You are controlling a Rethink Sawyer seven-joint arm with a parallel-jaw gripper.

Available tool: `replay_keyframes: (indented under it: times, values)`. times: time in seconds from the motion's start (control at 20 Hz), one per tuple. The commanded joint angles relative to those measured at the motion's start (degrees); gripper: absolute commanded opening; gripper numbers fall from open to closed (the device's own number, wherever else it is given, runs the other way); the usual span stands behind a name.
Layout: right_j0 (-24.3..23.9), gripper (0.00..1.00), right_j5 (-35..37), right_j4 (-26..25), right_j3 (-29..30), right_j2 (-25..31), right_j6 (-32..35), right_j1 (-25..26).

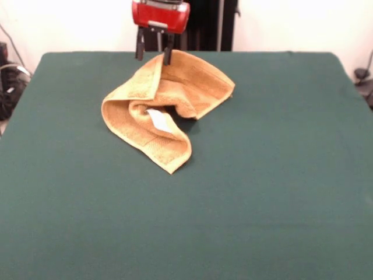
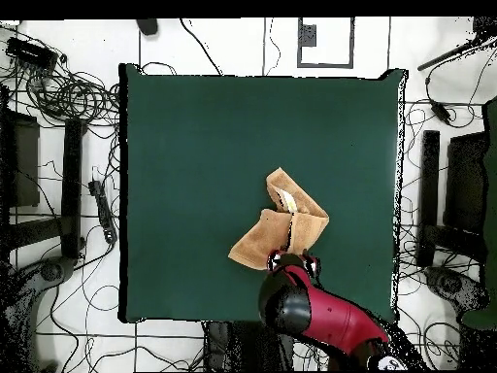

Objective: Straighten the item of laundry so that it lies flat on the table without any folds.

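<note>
1. Mid-task, by the look of it: towel (image 1: 166, 108) crumpled and doubled over itself, nowhere near flat, with a white tag (image 1: 157, 119) showing in the inner fold.
2. Lies on the desk (image 1: 280, 192) toward the edge nearest the robot, roughly midway between the two side edges and well clear of all four corners.
3. Tool (image 1: 154, 53) poised at the towel's robot-side edge, fingers (image 1: 140, 49) spread with a gap between them, both in the air clear of the towel; not pinching, as far as can be told.
4. Judged step: lifting the open tool away from the towel.
5. Next move probably calls for rising further, open and empty, leaving the towel as it lies.
6. Surface: dark green, felt-like, bare apart from the towel, with plenty of free space toward the edge opposite the robot.
7. Room: pale floor around the desk strewn with black cables (image 2: 68, 97); dark equipment along both sides.
</note>
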Motion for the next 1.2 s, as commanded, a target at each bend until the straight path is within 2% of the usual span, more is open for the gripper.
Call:
replay_keyframes:
  times: [0.05,0.25,0.6,0.75,0.95,1.2]
  values:
    - [0.23,1.00,1.13,-0.74,4.77,7.85,11.35,-0.82]
    - [0.57,1.00,7.21,0.95,6.34,5.95,10.65,-5.57]
    - [2.69,1.00,24.42,2.89,6.35,2.74,6.93,-17.71]
    - [3.39,1.00,29.96,4.65,4.73,4.25,7.60,-21.88]
    - [8.20,1.00,31.14,4.77,-0.94,3.16,10.74,-20.29]
    - [12.32,1.00,28.13,5.35,-5.30,1.90,14.33,-14.48]
